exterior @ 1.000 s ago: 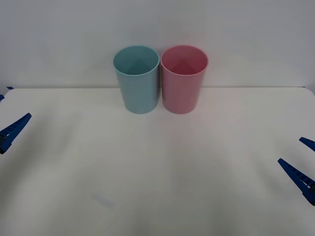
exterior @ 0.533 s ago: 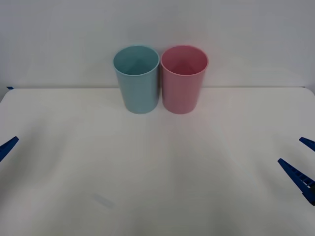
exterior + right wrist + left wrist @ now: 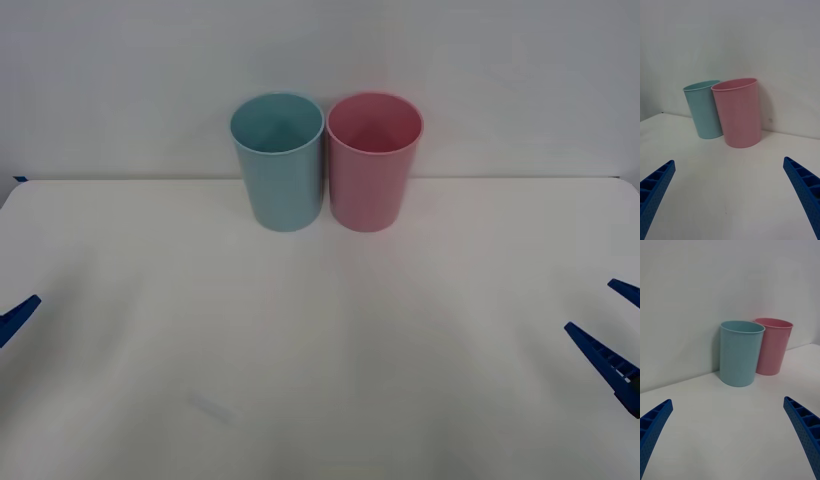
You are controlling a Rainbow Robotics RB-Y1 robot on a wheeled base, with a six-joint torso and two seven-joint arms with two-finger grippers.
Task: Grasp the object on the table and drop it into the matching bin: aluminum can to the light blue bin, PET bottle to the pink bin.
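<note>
The light blue bin (image 3: 278,160) and pink bin (image 3: 373,160) stand upright, touching, at upper centre of the frame on the white worktop (image 3: 320,340). Left pincer (image 3: 730,435) at the left edge and right pincer (image 3: 730,195) at the right edge are both released, fingers spread wide, well apart from the bins.

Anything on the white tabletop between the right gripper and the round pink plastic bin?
Nothing: in the right wrist view, bare white tabletop runs from the open right gripper to the round pink plastic bin.
</note>
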